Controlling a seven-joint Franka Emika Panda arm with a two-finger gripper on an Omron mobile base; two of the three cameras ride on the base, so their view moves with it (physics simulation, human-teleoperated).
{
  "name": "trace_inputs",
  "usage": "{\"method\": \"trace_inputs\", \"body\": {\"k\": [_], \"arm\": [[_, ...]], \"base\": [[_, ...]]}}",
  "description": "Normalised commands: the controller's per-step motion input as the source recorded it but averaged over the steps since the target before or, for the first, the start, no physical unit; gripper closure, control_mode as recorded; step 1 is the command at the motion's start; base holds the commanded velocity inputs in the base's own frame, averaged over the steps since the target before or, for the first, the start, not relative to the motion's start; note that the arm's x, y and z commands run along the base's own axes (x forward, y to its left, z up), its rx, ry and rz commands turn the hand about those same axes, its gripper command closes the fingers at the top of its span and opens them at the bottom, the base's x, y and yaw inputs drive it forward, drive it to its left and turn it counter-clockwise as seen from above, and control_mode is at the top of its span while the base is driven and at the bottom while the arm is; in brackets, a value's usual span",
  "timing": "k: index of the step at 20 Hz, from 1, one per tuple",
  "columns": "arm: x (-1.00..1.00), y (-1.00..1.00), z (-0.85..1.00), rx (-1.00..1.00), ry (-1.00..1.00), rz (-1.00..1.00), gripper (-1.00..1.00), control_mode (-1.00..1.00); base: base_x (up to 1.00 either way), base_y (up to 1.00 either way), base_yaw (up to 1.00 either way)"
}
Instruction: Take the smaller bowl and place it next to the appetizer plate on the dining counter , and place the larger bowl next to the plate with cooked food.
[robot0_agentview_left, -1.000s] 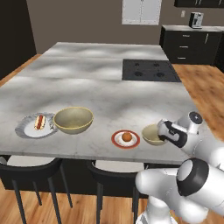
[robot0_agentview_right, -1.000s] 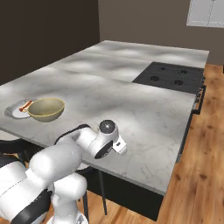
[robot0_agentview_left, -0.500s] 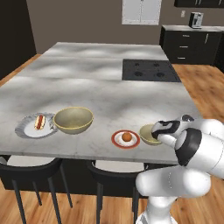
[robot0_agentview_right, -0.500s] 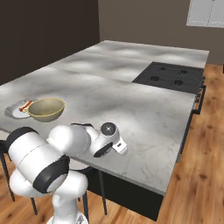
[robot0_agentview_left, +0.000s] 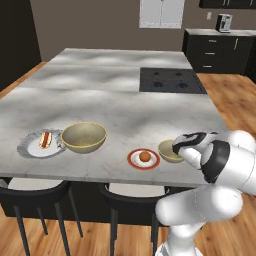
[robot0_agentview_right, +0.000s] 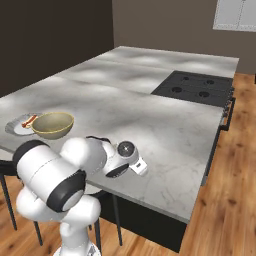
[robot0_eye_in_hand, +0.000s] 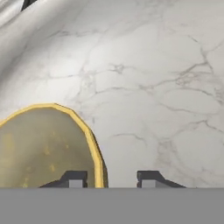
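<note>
Our jaws stand spread, straddling the rim of the small yellow-rimmed olive bowl on the grey marble counter.

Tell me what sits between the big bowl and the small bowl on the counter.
The red-rimmed plate with a round snack sits between the big bowl and the small bowl, seen in the left base view.

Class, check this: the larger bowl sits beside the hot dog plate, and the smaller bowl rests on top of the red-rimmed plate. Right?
Not quite. The smaller bowl rests on the counter beside the red-rimmed plate, not on it, as the left base view shows. The larger bowl is indeed beside the hot dog plate.
</note>
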Motion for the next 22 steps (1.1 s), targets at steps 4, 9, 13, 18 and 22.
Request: {"method": "trace_inputs", "body": {"k": [4,9,13,18,22], "arm": [[-0.22,-0.24,0.99,0.0,0.0,0.0,-1.0,-1.0],[-0.38,-0.19,1.0,0.0,0.0,0.0,-1.0,-1.0],[-0.68,-0.06,1.0,0.0,0.0,0.0,-1.0,-1.0],[-0.96,0.0,1.0,-0.01,-0.03,0.01,-1.0,-1.0],[-0.76,0.0,1.0,-0.03,-0.06,0.02,-1.0,-1.0]], "base": [[0.0,0.0,0.0],[0.0,0.0,0.0],[0.0,0.0,0.0],[0.0,0.0,0.0],[0.0,0.0,0.0]]}}
